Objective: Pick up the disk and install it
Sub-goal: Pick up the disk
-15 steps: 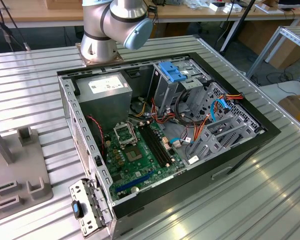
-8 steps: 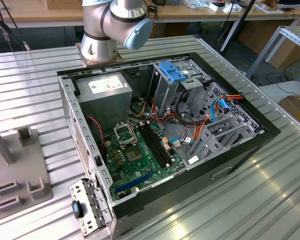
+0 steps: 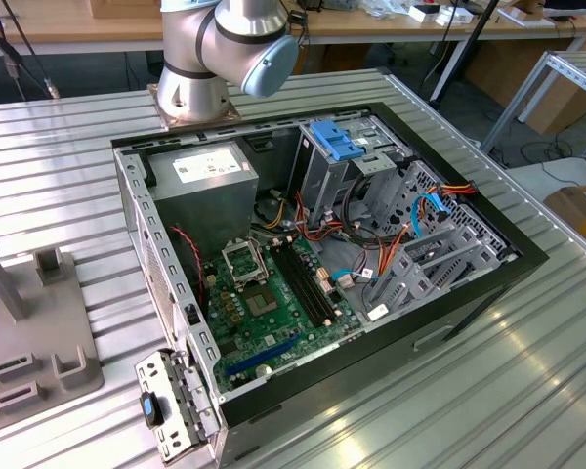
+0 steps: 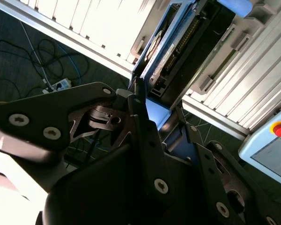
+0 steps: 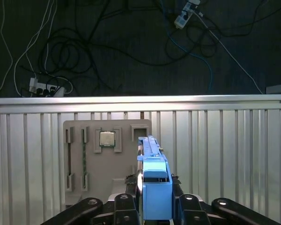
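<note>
The disk (image 5: 154, 185) is held edge-on, pinched from both sides between the black fingers (image 5: 131, 208) of the gripper (image 5: 155, 206), over the grey fixture tray (image 5: 126, 159) on the ribbed desk (image 5: 225, 154). The open computer case (image 3: 322, 244) is seen on the desk, with that tray at the exterior view's left.

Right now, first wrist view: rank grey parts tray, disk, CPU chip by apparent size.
Largest: grey parts tray.
Next: disk, but it is closest to the camera, so nearness inflates it.
Smallest: CPU chip, seated in the tray, clearly smallest.
</note>
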`<state>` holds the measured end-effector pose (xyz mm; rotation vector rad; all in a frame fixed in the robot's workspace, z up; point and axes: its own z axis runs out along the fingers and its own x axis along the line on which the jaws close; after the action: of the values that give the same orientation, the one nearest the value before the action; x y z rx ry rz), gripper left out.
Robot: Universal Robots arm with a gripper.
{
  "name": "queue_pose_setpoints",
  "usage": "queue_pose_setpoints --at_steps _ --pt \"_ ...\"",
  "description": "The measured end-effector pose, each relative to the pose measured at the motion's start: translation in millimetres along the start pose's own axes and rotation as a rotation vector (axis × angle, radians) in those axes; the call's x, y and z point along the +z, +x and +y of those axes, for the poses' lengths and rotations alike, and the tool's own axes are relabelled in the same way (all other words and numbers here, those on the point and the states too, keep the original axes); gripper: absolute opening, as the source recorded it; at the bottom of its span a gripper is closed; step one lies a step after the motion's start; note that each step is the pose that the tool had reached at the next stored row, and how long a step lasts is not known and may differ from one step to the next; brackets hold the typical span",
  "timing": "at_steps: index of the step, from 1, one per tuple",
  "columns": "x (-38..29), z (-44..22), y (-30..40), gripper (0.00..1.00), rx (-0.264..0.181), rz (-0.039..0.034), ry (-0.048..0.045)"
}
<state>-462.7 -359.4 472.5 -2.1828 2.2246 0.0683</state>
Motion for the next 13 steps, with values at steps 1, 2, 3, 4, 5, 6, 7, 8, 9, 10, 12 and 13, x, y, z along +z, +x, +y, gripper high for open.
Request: queue_pose_setpoints --at_steps 1,2,3,4,5,6,7,8,9,10,12,13 --pt "-0.2 0.0 0.0 0.37 0.0 0.0 -0.0001" --pt "-0.3 0.0 0.0 0.37 0.0 0.0 0.0" --pt "-0.6 0.0 0.0 0.37 0.0 0.0001 -0.0001" --pt "-2.3 0.0 -0.1 0.37 0.0 0.0001 -0.0001" --pt "-4.3 0.1 -0.2 0.37 0.0 0.0 -0.0001" --pt "-6.3 0.1 -0.3 0.37 0.0 0.0 0.0" --pt "-11.0 0.1 -0.5 0.37 0.0 0.0 0.0" --pt "-13.1 0.2 -0.6 0.37 0.0 0.0001 -0.0002" --pt "-18.0 0.2 -0.9 0.37 0.0 0.0 -0.0001" --pt "-22.1 0.3 -1.1 0.37 0.0 0.0 -0.0001" --pt "-28.1 0.4 -1.3 0.37 0.0 0.0 0.0" --pt "-31.1 0.5 -1.5 0.37 0.0 0.0 -0.0001"
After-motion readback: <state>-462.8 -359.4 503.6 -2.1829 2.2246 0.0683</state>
